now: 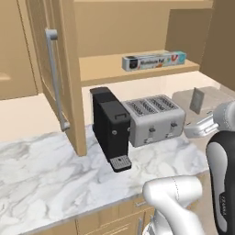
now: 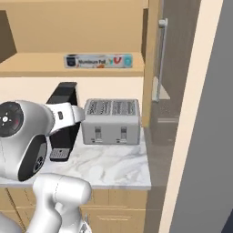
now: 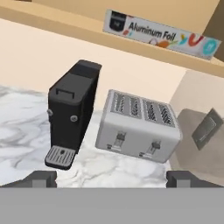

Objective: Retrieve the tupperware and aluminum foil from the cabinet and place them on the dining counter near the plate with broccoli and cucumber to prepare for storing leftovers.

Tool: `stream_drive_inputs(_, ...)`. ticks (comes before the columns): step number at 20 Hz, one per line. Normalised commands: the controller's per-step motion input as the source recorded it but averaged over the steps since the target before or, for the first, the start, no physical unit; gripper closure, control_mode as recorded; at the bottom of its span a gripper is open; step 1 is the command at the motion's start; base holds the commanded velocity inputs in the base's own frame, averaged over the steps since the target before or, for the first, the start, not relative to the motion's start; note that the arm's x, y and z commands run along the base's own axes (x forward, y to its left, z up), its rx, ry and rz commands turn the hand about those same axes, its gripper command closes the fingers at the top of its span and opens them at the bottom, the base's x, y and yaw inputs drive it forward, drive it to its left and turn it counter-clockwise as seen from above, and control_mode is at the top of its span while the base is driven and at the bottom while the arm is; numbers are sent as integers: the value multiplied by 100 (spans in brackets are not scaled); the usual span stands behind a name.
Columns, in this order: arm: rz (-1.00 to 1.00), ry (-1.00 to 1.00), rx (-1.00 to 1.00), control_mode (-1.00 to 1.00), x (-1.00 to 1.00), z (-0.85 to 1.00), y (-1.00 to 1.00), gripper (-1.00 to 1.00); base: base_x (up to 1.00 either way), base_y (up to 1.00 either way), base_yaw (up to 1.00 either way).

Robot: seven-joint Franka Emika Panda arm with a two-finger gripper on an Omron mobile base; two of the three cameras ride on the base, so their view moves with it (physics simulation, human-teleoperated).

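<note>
The aluminum foil (image 1: 153, 60) (image 2: 98, 61) (image 3: 162, 35) is a long printed box lying on the lower shelf of the open cabinet, above the toaster. My gripper (image 3: 112, 179) is open, its two dark fingertips (image 3: 43, 177) spread wide with nothing between them. It hangs over the marble counter, facing the appliances and well below and short of the foil box. The tupperware is out of view, and so are the dining counter and the plate with broccoli and cucumber.
A black coffee machine (image 1: 110, 126) (image 3: 72, 113) and a silver four-slot toaster (image 1: 153, 119) (image 2: 111, 120) (image 3: 140, 127) stand on the marble counter (image 1: 46, 179) under the shelf. The open cabinet door (image 1: 55, 69) juts out at the left, another door (image 2: 157, 54) at the right.
</note>
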Motion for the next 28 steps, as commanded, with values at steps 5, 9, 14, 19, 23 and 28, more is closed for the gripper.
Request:
stream_drive_inputs(5, 0, 0, 0, 100, 0, 0, 0, -100, 99, 8, 43)
stream_drive_inputs(9, 17, 5, -12, -100, 41, 0, 47, -100, 21, 12, 8)
stream_drive_inputs(14, 13, 9, -26, -100, 51, 0, 77, -100, 0, 0, 0)
stream_drive_inputs(19, 11, 12, -12, -100, 39, 11, 19, -100, 0, 0, 0)
stream_drive_inputs(23, 5, 9, -12, -100, 5, 4, -11, -100, 0, 0, 0)
stream_drive_inputs(28, 24, 2, -28, -100, 40, 35, 0, -100, 0, 0, 0)
